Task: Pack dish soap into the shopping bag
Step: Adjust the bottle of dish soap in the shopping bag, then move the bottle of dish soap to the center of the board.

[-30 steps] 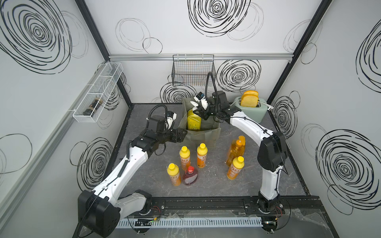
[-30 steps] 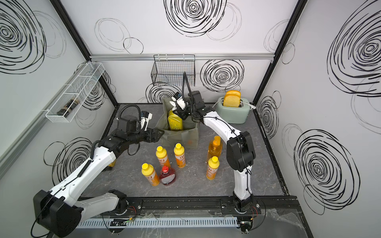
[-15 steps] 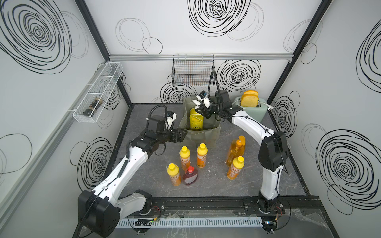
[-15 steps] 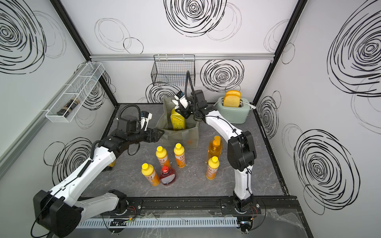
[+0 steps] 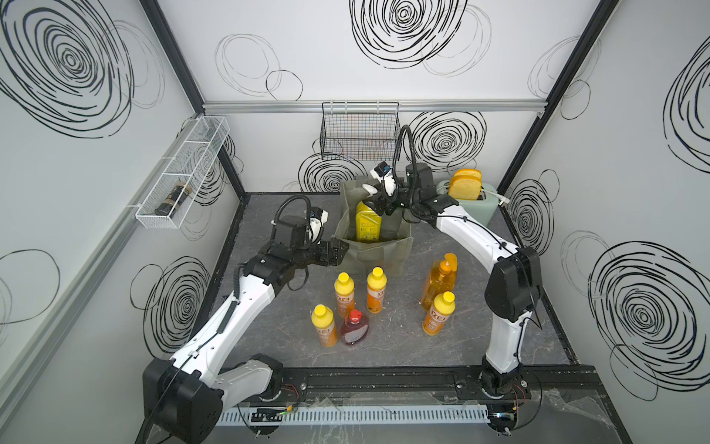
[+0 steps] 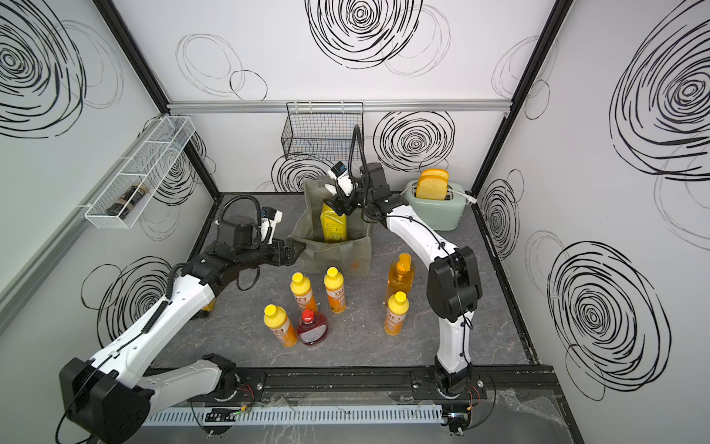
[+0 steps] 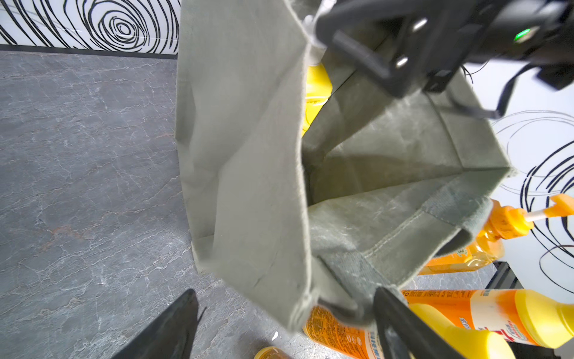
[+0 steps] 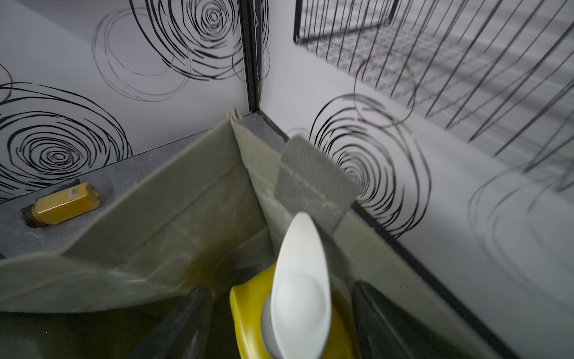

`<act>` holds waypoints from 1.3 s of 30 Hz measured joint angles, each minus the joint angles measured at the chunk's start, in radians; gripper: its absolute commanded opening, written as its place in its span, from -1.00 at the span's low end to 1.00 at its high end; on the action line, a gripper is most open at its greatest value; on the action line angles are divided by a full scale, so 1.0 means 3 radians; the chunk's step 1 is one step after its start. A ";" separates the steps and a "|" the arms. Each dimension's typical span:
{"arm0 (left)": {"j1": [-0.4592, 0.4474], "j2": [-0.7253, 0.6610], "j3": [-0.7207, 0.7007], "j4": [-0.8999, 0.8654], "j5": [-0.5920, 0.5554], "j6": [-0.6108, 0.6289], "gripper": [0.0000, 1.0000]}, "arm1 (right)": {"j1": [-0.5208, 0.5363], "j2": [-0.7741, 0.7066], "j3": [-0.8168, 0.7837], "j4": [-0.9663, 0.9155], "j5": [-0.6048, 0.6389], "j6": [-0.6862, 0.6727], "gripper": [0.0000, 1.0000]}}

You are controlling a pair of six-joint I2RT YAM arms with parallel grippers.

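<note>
Inside the shopping bag (image 5: 380, 251) (image 6: 338, 255), close to its back wall, the big yellow bottle (image 5: 368, 225) (image 6: 333, 226) stands upright with its white pump (image 8: 298, 279) uppermost. The right end effector (image 5: 381, 209) (image 8: 279, 287) hangs over that pump, released. In the right wrist view its dark fingers (image 8: 189, 317) stand apart on either side of the pump head and touch neither it nor the yellow shoulder.

The bag sits open-mouthed on the grey tabletop (image 5: 384, 353). At its left front corner is the left end effector (image 5: 338, 251) (image 7: 284, 292), jaws spread wide. In the left wrist view that corner of cloth lies between the fingers, and the outer finger (image 7: 167, 329) is clear of the fabric. Whether the other one touches the strap I cannot tell.

In front of the bag, two small orange bottles (image 5: 344, 294) (image 5: 375, 290) stand side by side. Farther out, a third (image 5: 324, 325) stands just beside the squat red bottle (image 5: 354, 326). At the bag's front right is the amber pump bottle (image 5: 440, 280), with the fourth small one (image 5: 438, 313) just in front of it.

Right of the bag, near the back wall, a pale green toaster (image 5: 470, 211) holds two slices. Behind and above the bag hangs a black wire basket (image 5: 359, 132). Well to its left, a white wire shelf (image 5: 184, 169) holds a dark jar (image 5: 173, 196).
</note>
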 measured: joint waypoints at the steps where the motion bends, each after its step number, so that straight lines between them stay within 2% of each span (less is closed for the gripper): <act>1: 0.0000 -0.0005 0.0017 -0.0010 -0.0001 0.0000 0.85 | 0.0000 -0.0090 0.0018 0.0020 0.0055 0.0060 0.98; 9: -0.0009 -0.0145 0.0085 0.0009 -0.0038 -0.0009 0.90 | -0.0015 -0.0715 0.0224 -0.0207 0.0422 0.0467 0.96; 11: -0.0037 -0.0210 0.0085 0.0027 -0.0064 -0.0006 0.92 | -0.0025 -0.0966 0.0086 -0.0303 0.0506 0.0603 0.98; 16: -0.0266 -0.0355 0.0098 0.0086 -0.0216 0.0065 0.96 | -0.0141 -0.1839 -0.0581 -0.0590 0.0679 0.1017 0.81; 19: -0.0376 -0.0387 0.0131 0.0093 -0.0278 0.0109 0.98 | -0.0206 -0.2238 -0.0776 -0.0874 0.0778 0.1175 0.80; 25: -0.0459 -0.0474 0.0120 0.0123 -0.0389 0.0202 0.99 | -0.0210 -0.2623 -0.0861 -0.1478 0.1010 0.1242 0.80; 29: -0.0459 -0.0646 -0.0058 0.0291 -0.0425 0.0228 0.98 | -0.0210 -0.2758 -0.1008 -0.1839 0.1125 0.1251 0.76; 35: -0.0459 -0.0821 -0.0393 0.0417 -0.0415 0.0223 0.98 | -0.0210 -0.2955 -0.1291 -0.2227 0.1293 0.1380 0.51; 39: -0.0459 -0.0881 -0.0530 0.0463 -0.0376 0.0188 0.98 | -0.0210 -0.3221 -0.1521 -0.2305 0.1387 0.1539 0.46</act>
